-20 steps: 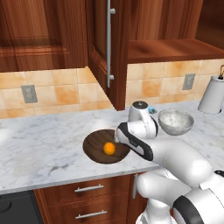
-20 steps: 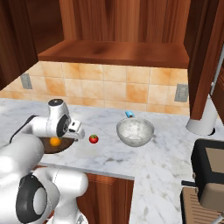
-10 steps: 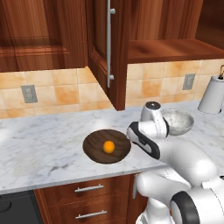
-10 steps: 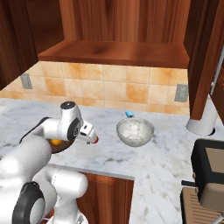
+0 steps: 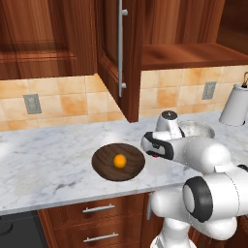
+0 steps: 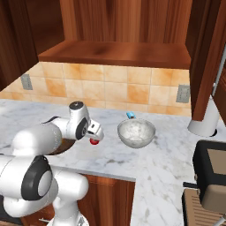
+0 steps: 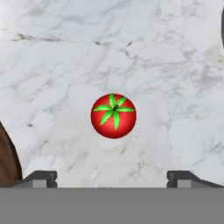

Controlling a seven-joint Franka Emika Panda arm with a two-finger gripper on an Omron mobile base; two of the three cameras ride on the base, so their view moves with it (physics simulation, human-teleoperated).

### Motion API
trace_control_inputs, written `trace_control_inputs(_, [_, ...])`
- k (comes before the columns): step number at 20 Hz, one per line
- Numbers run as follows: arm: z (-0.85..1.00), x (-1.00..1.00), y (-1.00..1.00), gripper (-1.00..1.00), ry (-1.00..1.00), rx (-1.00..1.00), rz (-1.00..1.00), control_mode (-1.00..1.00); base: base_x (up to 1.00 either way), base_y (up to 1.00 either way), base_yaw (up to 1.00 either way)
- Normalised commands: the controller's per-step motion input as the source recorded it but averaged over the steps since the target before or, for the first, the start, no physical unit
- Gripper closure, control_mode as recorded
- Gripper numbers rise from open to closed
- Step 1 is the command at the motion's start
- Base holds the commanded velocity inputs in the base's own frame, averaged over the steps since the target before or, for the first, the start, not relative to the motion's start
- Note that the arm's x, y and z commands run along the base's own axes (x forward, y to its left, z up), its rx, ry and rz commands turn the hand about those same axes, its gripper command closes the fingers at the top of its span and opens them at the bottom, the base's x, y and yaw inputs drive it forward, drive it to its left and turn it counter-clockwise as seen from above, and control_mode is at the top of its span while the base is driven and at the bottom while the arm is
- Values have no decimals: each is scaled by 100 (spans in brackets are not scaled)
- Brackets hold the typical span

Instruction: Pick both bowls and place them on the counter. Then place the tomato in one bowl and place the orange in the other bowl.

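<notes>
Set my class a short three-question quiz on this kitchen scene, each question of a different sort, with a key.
1. True or false: the orange lies in the brown bowl.
2. What sits on the counter between the open gripper fingertips? A tomato, B orange, C cup.
3. Fill in: the marbled bowl holds ____.

Key: 1 true; 2 A; 3 nothing.

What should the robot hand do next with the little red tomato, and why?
Probably go straight down and close on the tomato. It lies on the counter, centred between the open fingertips with the gripper above it. The orange already sits in the brown bowl; the marbled bowl is empty.
</notes>
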Motion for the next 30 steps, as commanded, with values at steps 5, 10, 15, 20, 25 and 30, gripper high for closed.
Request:
trace_control_inputs(5, [-4,12,-14,-100,0,0,0,-100,0,0,0])
trace_control_inputs(10, [-11,0,-5,-100,0,0,0,-100,0,0,0])
trace_control_inputs(15, [-19,2,0,-100,0,0,0,-100,0,0,0])
trace_control_inputs(20, [-19,22,0,-100,2,0,0,-100,0,0,0])
trace_control_inputs(25, [-13,21,-1,-100,2,0,0,-100,0,0,0])
trace_control_inputs(30, [-10,9,0,-100,2,0,0,-100,0,0,0])
